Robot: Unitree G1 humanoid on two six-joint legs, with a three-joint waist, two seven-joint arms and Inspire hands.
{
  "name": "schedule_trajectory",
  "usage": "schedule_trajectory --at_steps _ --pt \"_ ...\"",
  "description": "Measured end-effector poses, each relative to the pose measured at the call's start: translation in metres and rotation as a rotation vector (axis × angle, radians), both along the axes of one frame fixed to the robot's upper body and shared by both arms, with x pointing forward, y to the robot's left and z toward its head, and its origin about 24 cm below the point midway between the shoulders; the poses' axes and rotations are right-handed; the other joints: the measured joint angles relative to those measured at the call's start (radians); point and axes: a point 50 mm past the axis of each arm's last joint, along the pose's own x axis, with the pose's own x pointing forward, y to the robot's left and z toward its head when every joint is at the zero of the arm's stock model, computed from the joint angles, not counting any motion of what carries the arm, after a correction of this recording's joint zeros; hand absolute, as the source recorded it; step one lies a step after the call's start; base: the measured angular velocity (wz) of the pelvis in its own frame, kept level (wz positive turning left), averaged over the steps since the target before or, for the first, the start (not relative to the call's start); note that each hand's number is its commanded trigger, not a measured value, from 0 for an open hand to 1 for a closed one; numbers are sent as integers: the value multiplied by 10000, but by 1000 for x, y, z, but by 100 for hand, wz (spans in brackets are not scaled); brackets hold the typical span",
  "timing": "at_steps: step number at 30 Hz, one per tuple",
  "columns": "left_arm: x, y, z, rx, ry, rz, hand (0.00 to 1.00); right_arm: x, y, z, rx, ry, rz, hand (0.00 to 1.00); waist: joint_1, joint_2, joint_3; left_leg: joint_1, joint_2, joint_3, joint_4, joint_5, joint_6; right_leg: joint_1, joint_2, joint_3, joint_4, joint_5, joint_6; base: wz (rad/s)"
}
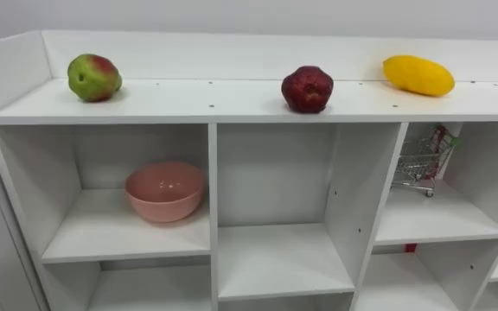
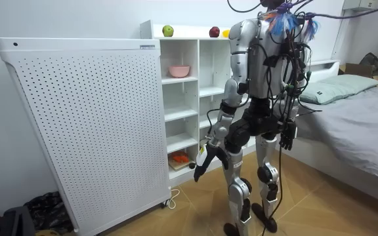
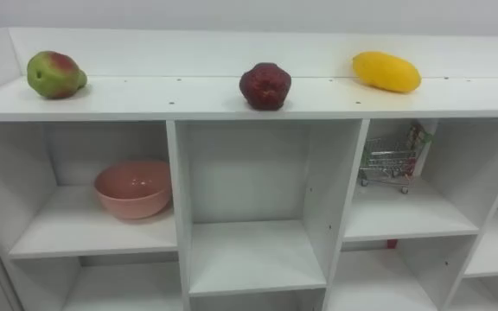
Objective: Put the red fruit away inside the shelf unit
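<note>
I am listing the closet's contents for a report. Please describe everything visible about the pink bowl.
The pink bowl is round, plain and smooth, perhaps ceramic or plastic. It stands upright, mouth up, and looks empty. It rests on a shelf board in the left column of the white closet, close to the divider on its right.

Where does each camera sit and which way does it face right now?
Left eye view: on the robot's head, facing down at the closet, its top board and upper compartments.
Right eye view: same head, a little further right, same aim.
Room view: off in the room behind the robot, facing the closet; robot standing before it, left hand and right hand hanging low.
Shared: green-red fruit, dark red fruit, yellow fruit on top, pink bowl below.
</note>
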Motion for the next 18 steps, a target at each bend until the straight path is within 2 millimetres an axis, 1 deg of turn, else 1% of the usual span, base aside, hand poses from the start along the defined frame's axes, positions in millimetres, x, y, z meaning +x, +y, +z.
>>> schedule_trajectory --at_steps 12,18 --pt "2 0 0 -103 -162 -49 0 2 0 0 65 -141 30 0 7 -12 11 41 4 5 27 0 0 38 0 9 12 0 -1 0" --pt "7 1 1 -69 -476 -144 0 6 0 1 -199 -495 -90 0 12 -19 12 86 1 0 27 0 0 85 1 -15 3 1 -1 0"
